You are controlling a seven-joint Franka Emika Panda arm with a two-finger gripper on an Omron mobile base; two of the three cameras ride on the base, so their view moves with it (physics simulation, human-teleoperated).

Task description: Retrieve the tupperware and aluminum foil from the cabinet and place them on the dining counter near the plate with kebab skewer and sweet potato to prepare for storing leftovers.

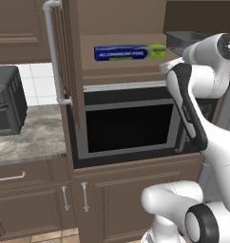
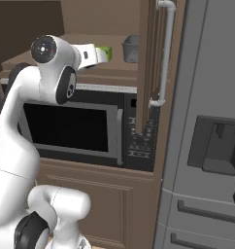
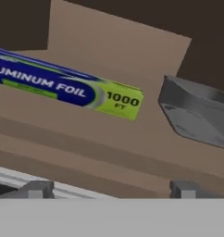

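The cabinet (image 1: pixel 71 57) stands open, its door swung out with a white bar handle (image 2: pixel 165 53). On its shelf lies the aluminum foil (image 1: pixel 129 52) (image 3: pixel 67 88), a blue box with a green end (image 2: pixel 106 53). To its right sits the grey tupperware (image 3: pixel 197 113) (image 2: pixel 131 48) (image 1: pixel 183 40), partly behind my arm in the left base view. My gripper (image 3: pixel 111 190) is open just in front of the shelf edge, facing the gap between foil and tub, with nothing between its fingertips (image 3: pixel 37 189). The dining counter, plate, kebab skewer and sweet potato are out of view.
A built-in microwave (image 1: pixel 129 126) sits right under the shelf. A black toaster oven (image 1: pixel 7 102) stands on the stone worktop to the left. A grey fridge (image 2: pixel 207 121) fills the right side. The open door (image 2: pixel 148 63) juts out beside the arm.
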